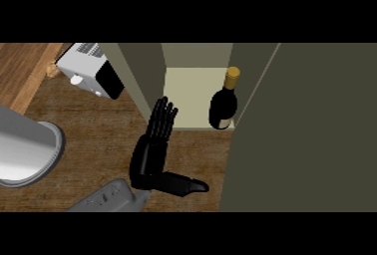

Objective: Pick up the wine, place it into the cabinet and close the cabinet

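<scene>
the wine [223, 105] stands inside the cabinet [193, 94], on its pale shelf floor, at the right side of the opening and just beside the big dark cabinet door [309, 129] that fills the view to the right of the bottle. the bottle is dark, almost black, with a yellow-gold cap at the top of its neck. no label, brand or writing can be read on it from here.

one robot hand, the left robot hand [154, 144], shows to the left of the wine and below the cabinet opening. its fingers are straight and together, pointing up toward the cabinet's left edge, with the thumb sticking out to the side lower down. it holds nothing and is apart from the bottle. its grey forearm comes in below it. the right robot hand does not show anywhere.

the cabinet's left side wall [143, 74] is a dull olive slab just left of the opening. further left of the cabinet sits a white appliance with a black front [92, 72] on the brown wooden bench [81, 124]; any marks on it are too small to read. well left of the cabinet, at the edge of the view, is a large grey rounded shape [26, 149].
</scene>
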Motion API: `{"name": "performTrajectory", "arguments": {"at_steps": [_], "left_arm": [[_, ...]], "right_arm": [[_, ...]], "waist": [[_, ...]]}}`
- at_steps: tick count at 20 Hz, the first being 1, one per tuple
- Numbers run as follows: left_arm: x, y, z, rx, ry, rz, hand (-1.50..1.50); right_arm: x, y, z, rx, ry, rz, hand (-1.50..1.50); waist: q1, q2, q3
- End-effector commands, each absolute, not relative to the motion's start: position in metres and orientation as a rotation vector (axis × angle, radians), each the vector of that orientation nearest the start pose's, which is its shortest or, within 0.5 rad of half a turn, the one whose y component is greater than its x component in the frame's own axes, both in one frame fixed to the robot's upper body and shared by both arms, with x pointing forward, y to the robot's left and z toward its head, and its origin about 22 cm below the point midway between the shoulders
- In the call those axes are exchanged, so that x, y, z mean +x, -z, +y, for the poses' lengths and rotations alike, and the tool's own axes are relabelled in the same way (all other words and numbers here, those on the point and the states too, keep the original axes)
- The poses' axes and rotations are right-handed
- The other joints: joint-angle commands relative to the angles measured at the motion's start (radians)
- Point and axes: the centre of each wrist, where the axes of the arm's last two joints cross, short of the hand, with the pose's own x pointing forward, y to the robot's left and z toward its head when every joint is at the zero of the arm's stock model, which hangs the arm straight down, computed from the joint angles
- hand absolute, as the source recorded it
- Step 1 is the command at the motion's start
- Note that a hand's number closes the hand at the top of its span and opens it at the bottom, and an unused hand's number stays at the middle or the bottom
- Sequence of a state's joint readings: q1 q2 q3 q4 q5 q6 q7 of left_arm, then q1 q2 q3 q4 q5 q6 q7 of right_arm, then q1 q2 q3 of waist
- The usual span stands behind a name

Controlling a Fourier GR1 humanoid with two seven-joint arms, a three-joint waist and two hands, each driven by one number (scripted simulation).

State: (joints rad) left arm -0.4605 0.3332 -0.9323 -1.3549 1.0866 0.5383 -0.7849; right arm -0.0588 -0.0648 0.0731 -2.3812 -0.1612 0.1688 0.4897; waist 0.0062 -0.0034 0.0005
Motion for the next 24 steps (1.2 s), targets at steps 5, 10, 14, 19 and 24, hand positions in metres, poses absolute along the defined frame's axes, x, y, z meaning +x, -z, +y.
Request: {"name": "performTrajectory", "arguments": {"at_steps": [5, 10, 14, 19, 24], "left_arm": [[0.237, -0.039, 0.153, -0.552, -0.021, -1.818, 1.5], [0.184, -0.041, 0.186, -0.585, -0.046, -1.816, 1.5], [0.197, -0.056, 0.226, -0.563, -0.038, -1.851, 1.5], [0.165, -0.05, 0.254, -0.522, -0.074, -1.817, 1.5], [0.162, -0.056, 0.284, -0.505, -0.141, -1.861, -1.5]], "right_arm": [[0.147, -0.19, -0.217, 0.342, -0.537, -1.917, 1.5], [0.142, -0.196, -0.218, 0.421, -0.627, -1.857, 1.5], [0.139, -0.185, -0.197, 0.57, -0.64, -1.817, 1.5], [0.121, -0.192, -0.177, 0.663, -0.706, -1.768, 1.5], [0.114, -0.197, -0.132, 0.782, -0.778, -1.708, 1.5]], "waist": [[-0.006, 0.0, 0.0], [0.007, -0.003, 0.0], [0.006, -0.001, -0.001], [0.008, -0.004, -0.001], [0.009, -0.005, -0.003]]}}
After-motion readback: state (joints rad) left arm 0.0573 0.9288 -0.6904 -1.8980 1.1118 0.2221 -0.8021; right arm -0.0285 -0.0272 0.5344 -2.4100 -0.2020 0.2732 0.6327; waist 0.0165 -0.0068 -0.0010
